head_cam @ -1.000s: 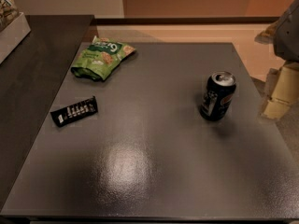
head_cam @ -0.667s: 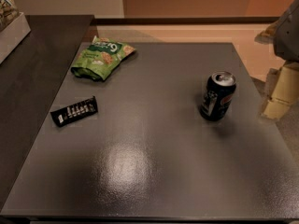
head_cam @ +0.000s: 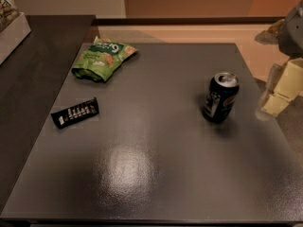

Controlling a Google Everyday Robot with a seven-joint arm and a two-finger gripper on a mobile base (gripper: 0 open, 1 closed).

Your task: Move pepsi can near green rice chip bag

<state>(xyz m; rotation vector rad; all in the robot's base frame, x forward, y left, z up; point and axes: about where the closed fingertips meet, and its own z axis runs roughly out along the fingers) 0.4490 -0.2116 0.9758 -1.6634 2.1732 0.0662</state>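
Observation:
The pepsi can (head_cam: 219, 97) stands upright on the right half of the dark grey table (head_cam: 156, 174), navy blue with a silver top and a round logo. The green rice chip bag (head_cam: 102, 58) lies wrinkled at the table's far left corner, well apart from the can. My gripper (head_cam: 279, 91) is at the right edge of the view, a pale cream part beside the table's right edge, a short way right of the can and not touching it.
A flat black wrapper bar (head_cam: 75, 112) lies on the left side of the table, in front of the bag. A darker counter (head_cam: 33, 70) adjoins the table on the left, with a white box (head_cam: 10, 25) at its far end.

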